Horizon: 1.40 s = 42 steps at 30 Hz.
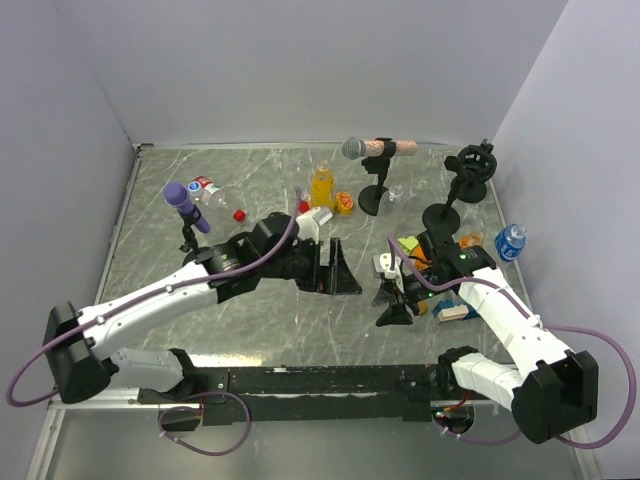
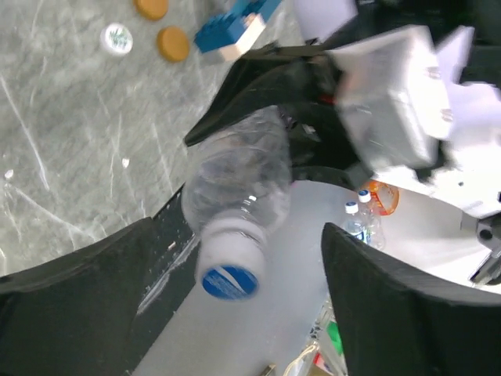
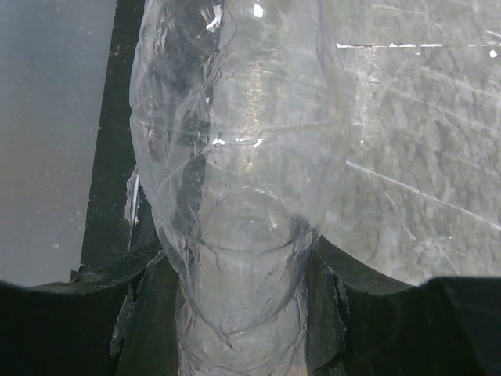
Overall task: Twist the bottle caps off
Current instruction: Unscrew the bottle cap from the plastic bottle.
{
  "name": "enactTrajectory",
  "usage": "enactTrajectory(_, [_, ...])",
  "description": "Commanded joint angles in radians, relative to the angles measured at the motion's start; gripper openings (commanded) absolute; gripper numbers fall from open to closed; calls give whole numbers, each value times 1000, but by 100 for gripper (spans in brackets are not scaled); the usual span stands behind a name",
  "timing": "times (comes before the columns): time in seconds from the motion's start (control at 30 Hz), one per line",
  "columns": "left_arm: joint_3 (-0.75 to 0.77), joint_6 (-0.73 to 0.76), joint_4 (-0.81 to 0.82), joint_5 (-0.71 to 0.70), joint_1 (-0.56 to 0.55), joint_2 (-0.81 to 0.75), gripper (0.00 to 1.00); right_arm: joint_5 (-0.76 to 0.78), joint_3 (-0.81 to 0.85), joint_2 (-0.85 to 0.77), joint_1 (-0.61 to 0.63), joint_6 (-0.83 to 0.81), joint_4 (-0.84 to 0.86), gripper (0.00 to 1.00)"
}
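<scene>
A clear crumpled bottle (image 3: 243, 141) is gripped near its base by my right gripper (image 3: 243, 313), which holds it off the table with the neck pointing left. In the left wrist view the bottle (image 2: 235, 180) ends in a pale cap with a blue top (image 2: 228, 270). My left gripper (image 2: 243, 313) is open, its black fingers (image 2: 78, 313) either side of the cap and apart from it. In the top view the left gripper (image 1: 338, 270) faces the right gripper (image 1: 392, 298) at the table's middle.
A yellow-orange juice bottle (image 1: 321, 186), a clear red-white-labelled bottle (image 1: 208, 190) and a loose red cap (image 1: 239, 213) lie at the back. A small blue-labelled bottle (image 1: 511, 242) is at the right. Microphone stands (image 1: 186, 208) (image 1: 375, 150) and a black stand (image 1: 470, 165) rise nearby. Two brown discs (image 2: 173, 43) and a blue block (image 2: 231, 27) are on the table.
</scene>
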Motion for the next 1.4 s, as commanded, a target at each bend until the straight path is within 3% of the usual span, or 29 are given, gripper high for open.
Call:
enactTrajectory(0.0, [-33, 148, 131, 22, 10, -147, 96, -65, 9, -6, 5, -35, 28, 31])
enactTrajectory(0.1, [-82, 329, 149, 49, 27, -224, 99, -65, 11, -7, 5, -34, 30, 31])
enactTrajectory(0.23, [-176, 539, 214, 25, 28, -328, 97, -65, 9, -7, 5, -37, 28, 31])
enactTrajectory(0.4, [-357, 954, 356, 164, 28, -425, 97, -62, 8, -10, 5, -34, 30, 31])
enactTrajectory(0.57, [-333, 1148, 340, 191, 28, -369, 98, -59, 6, -7, 5, -32, 33, 31])
enactTrajectory(0.67, [-256, 1207, 277, 240, 28, -281, 99, -60, 9, 3, 5, -35, 28, 31])
enactTrajectory(0.9, [-192, 1235, 294, 292, 31, -168, 86, -57, 6, -1, 5, -33, 35, 31])
enactTrajectory(1.07, [-155, 1244, 252, 321, 33, -132, 70, -59, 9, 7, 6, -37, 30, 31])
enactTrajectory(1.37, [-167, 1216, 281, 343, 39, -137, 59, -54, 6, 8, 6, -34, 31, 31])
